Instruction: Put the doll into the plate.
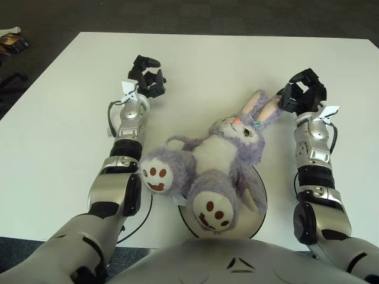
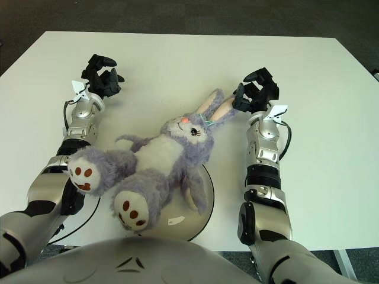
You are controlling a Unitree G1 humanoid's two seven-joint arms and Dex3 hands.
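Observation:
A purple plush bunny doll (image 1: 214, 158) lies on its back, its body and one leg over the round plate (image 1: 258, 208) at the table's near edge. The other leg hangs off the plate's left side, and the head and ears point away to the right. My left hand (image 1: 147, 74) is above the table to the left of the doll's head, fingers loosely curled around nothing. My right hand (image 1: 303, 94) hovers just right of the ear tips, fingers relaxed and holding nothing. I cannot tell whether they touch the ear.
The white table (image 1: 225, 59) stretches beyond both hands, with dark floor past its far edge. A black cable (image 1: 141, 220) loops near my left elbow. Some clutter (image 1: 13, 40) lies on the floor at far left.

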